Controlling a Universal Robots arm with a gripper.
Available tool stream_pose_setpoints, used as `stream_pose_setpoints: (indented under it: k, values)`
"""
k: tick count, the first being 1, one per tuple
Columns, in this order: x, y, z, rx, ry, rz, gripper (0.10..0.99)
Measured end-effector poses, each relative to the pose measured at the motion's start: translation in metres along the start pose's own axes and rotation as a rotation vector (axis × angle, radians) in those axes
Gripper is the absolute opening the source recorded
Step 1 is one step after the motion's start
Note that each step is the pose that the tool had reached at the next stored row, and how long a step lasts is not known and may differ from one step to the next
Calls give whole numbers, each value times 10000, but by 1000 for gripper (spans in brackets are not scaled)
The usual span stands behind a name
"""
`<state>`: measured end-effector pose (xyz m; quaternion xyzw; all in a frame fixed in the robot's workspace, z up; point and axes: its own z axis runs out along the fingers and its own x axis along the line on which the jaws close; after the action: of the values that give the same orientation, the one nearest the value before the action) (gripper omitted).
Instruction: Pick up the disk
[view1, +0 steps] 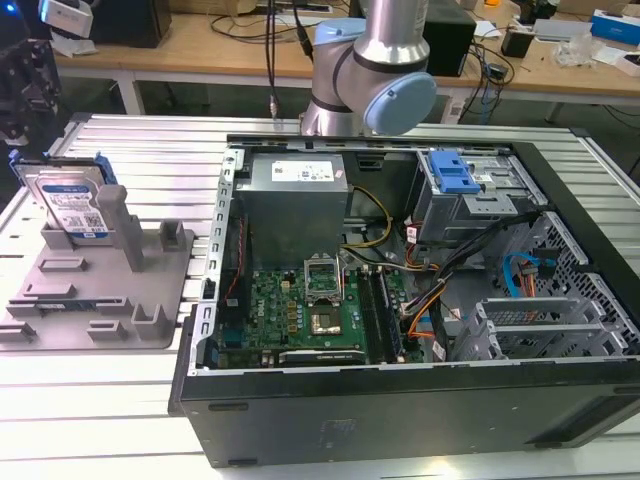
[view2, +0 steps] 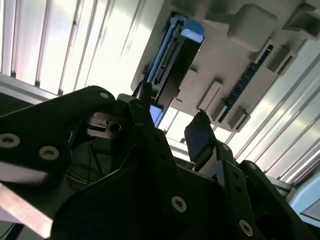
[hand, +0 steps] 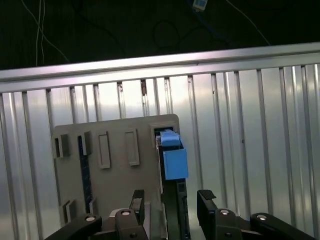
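The disk (view1: 68, 205) stands upright on its edge in the grey fixture (view1: 100, 290) at the exterior view's left, its white-and-blue label facing forward. In both wrist views I see the disk (hand: 173, 156) (view2: 167, 70) edge-on, with its blue rail along it. My gripper (hand: 172, 201) (view2: 172, 122) hangs above it, open. One of the fingers (hand: 138, 199) is on each side of the disk's line. Nothing is held. I cannot tell whether the pads touch the disk.
An open computer case (view1: 540, 400) fills the exterior view's middle and right, with a silver power-supply box (view1: 295, 185) and a blue drive bay (view1: 455, 175) inside. The fixture rests on a ribbed aluminium table (view1: 100, 420). Cluttered benches stand behind.
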<state>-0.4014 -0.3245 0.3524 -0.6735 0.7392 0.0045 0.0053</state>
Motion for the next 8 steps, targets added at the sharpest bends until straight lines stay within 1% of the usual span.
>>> stream_pose_setpoints:
  k: [2,4,8]
  values:
    - [-1,50,27,-1,0,-100,541]
    - [3,94,70,-6,0,-390,541]
    - [8,169,129,-9,0,-630,541]
